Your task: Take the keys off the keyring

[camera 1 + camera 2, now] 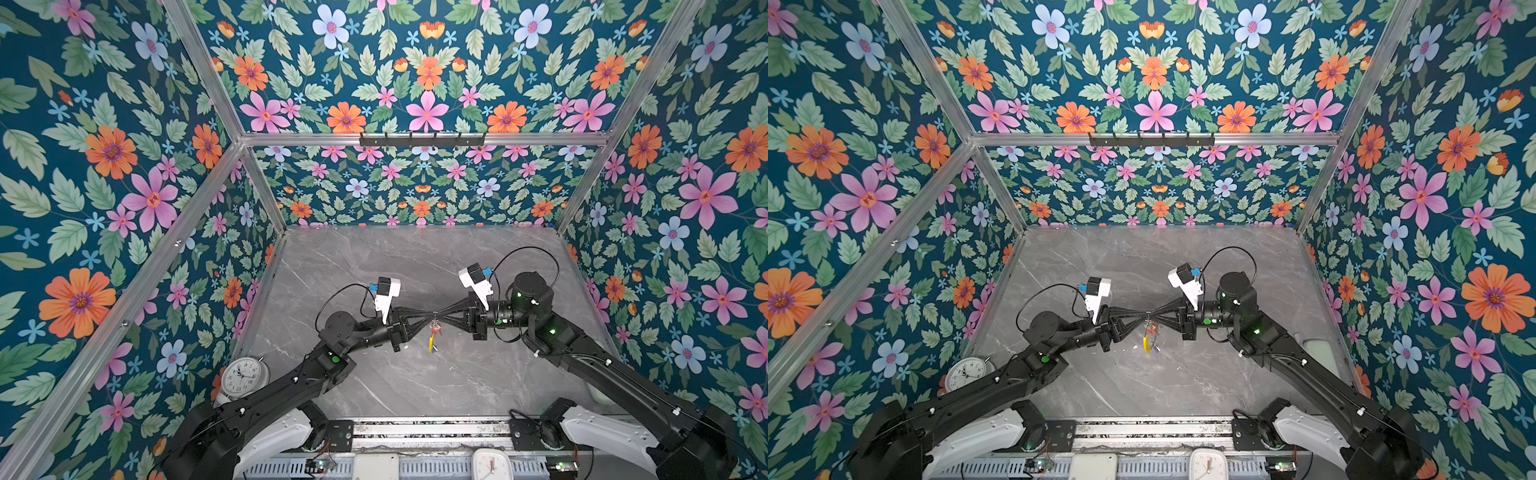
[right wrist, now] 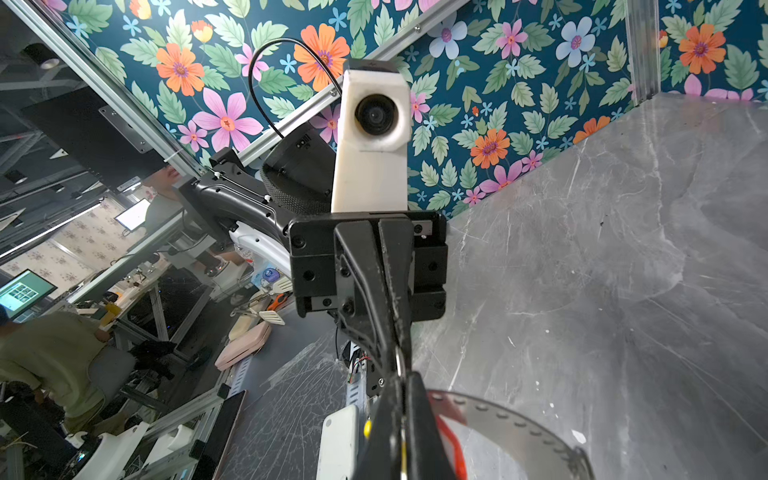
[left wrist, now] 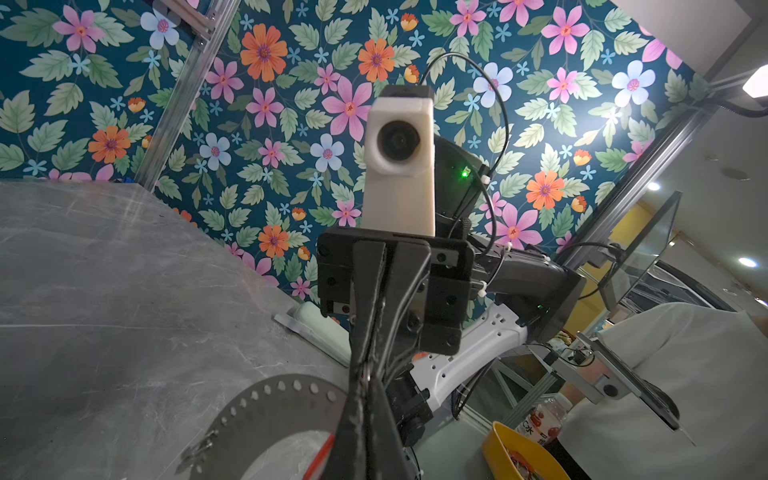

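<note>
Keyring (image 1: 432, 344) hangs clear of the desk (image 1: 374, 257), over its middle, from the spot where both arms meet tip to tip. Nearest in both top views is its yellow sleeve (image 1: 1146, 345), with a blue tag (image 1: 1157, 350) just beside it. Above them the keys (image 1: 435, 328) show mostly as a red tag (image 1: 1153, 330); their metal is too small to make out. At the top, the left gripper (image 1: 429, 315) and right gripper (image 1: 439, 314) are each clenched on the thin wire, almost touching. The step in hand looks like working the hoop open. Next, the tips would need to spread or twist the wire so a key can slide off. The hoop's long axis hangs roughly straight down, seemingly edge-on, sleeve lowest. Beyond, bare desk runs to the flowered wall (image 1: 415, 187).
</note>
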You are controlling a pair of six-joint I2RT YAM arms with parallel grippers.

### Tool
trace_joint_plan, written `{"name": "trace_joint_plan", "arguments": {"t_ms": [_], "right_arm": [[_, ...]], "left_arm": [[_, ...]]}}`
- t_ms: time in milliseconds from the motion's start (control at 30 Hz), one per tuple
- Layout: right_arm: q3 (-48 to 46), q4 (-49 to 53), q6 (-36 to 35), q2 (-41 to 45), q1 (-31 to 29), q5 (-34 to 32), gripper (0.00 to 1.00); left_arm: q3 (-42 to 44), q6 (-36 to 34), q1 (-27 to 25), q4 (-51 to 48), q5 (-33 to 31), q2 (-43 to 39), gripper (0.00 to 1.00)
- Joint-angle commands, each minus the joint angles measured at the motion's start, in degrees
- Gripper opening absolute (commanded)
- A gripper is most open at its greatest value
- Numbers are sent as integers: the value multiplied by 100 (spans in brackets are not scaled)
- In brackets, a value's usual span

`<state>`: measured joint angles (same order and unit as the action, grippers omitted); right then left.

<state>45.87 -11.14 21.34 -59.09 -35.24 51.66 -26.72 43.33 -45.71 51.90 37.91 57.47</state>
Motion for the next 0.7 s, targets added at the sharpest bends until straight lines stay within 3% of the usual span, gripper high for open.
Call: {"name": "trace_joint_plan", "arguments": {"t_ms": [0, 400, 667], "right_arm": [[-83, -305, 215, 102, -50, -324, 7], [-230, -723, 604, 216, -136, -741, 29], [-599, -1255, 881, 683, -447, -1871, 44]], "left_arm": [[35, 0, -53, 532, -48, -25, 0], [166, 73, -104, 838, -375, 17, 0], [362, 319, -138, 1725, -720, 132, 0]]}}
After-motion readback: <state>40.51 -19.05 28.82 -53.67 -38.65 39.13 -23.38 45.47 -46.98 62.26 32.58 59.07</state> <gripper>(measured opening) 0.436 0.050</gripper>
